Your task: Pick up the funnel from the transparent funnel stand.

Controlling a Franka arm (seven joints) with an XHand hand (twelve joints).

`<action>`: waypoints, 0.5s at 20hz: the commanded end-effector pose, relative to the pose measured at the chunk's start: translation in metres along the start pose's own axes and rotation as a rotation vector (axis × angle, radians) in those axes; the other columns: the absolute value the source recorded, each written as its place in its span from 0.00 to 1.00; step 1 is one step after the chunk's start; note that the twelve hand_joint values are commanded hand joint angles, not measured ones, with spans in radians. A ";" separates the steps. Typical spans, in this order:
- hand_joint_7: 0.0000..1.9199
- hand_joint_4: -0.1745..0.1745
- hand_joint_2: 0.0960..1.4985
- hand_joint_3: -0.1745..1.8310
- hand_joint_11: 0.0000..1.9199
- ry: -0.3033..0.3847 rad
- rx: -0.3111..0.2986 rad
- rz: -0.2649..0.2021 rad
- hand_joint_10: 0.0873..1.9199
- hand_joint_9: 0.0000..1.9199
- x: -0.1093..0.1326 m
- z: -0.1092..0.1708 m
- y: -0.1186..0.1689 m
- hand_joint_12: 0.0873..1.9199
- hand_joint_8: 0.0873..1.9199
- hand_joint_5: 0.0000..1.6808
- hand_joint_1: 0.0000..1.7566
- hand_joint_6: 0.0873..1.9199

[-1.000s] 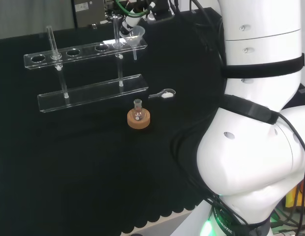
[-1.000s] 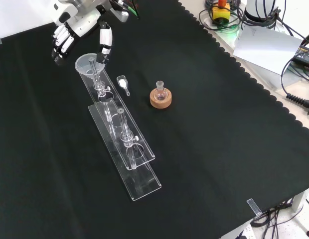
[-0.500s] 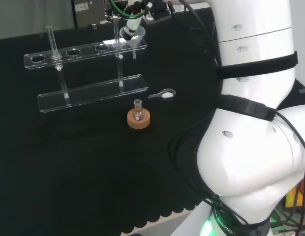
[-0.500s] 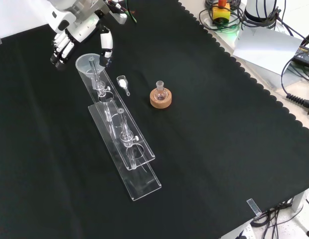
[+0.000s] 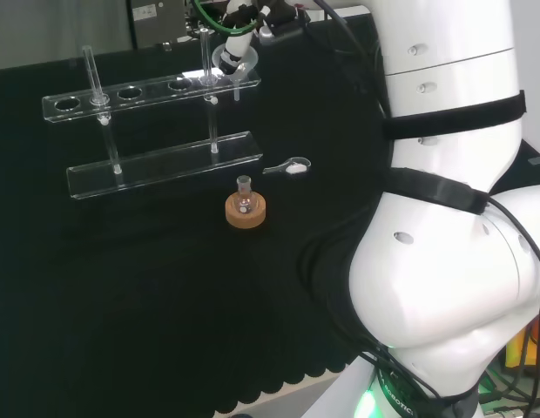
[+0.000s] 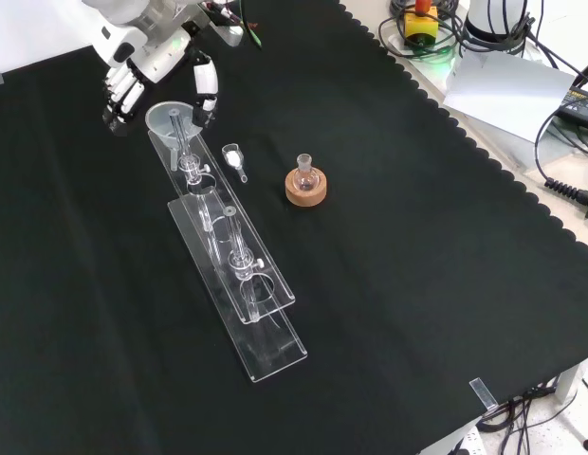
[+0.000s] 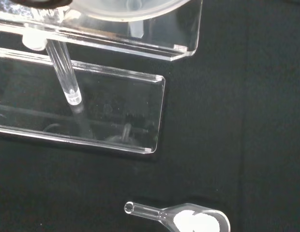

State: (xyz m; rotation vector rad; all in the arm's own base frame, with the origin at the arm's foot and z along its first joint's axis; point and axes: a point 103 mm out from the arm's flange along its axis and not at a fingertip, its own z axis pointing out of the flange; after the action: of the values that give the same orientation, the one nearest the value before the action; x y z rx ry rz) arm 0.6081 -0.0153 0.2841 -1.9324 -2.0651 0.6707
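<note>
Funnel (image 6: 169, 119) looks light, thin and slippery, probably plastic; I'd pinch the rim. Hand (image 6: 154, 68) hangs spread either side, not gripping yet.

White arm, black-and-white hand

Glossy white links (image 5: 444, 287) carry black bands and cables; the hand (image 6: 142, 59) has white fingers (image 6: 205, 83) tipped black.

"Can you spot the funnel (image 6: 171, 118)?"

"Yes. You can see it is clear, with a wide round top. It sits upright in the end hole of the see-through stand (image 6: 239, 275), and its thin stem hangs down below the top shelf."

"And the stand?"

"You see a long clear rack with a row of holes on top, on the black cloth."
</note>
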 end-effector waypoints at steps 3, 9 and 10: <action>0.00 0.43 0.42 0.34 0.07 0.001 -0.031 -0.003 0.40 0.08 0.002 -0.010 -0.016 0.78 0.20 0.11 0.37 0.00; 0.00 0.43 0.41 0.34 0.08 0.000 -0.014 -0.010 0.40 0.08 0.010 -0.006 -0.024 0.78 0.22 0.11 0.37 0.00; 0.00 0.43 0.41 0.34 0.08 0.001 -0.008 -0.010 0.40 0.08 0.011 -0.004 -0.024 0.78 0.22 0.11 0.37 0.00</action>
State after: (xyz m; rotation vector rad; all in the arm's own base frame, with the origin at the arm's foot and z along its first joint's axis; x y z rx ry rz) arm 0.5922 -0.0098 0.2985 -1.9342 -2.0831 0.6529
